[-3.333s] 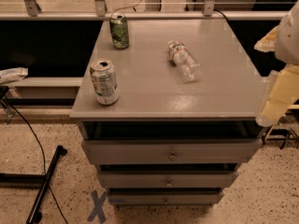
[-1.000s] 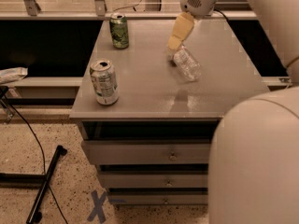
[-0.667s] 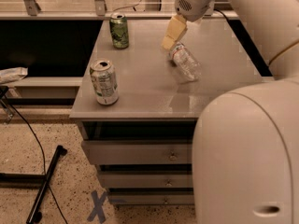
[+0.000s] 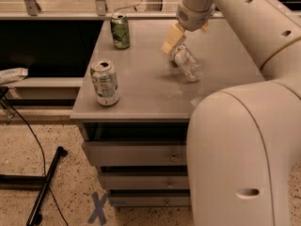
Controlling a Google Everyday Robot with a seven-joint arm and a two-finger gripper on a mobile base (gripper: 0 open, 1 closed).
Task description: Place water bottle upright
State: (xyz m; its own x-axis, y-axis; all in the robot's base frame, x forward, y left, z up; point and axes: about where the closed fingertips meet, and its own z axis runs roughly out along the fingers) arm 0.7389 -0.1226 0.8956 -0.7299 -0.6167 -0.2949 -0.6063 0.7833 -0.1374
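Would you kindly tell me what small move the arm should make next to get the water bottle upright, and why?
Probably lower the gripper slightly onto the water bottle. The bottle lies on its side on the grey cabinet top, and the gripper hangs right at its far end without visibly holding it. It needs a grasp before it can be stood up.

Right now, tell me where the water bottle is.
In the camera view the water bottle lies on its side right of centre on the cabinet top, right of the green can and white can, with the gripper at its far end.
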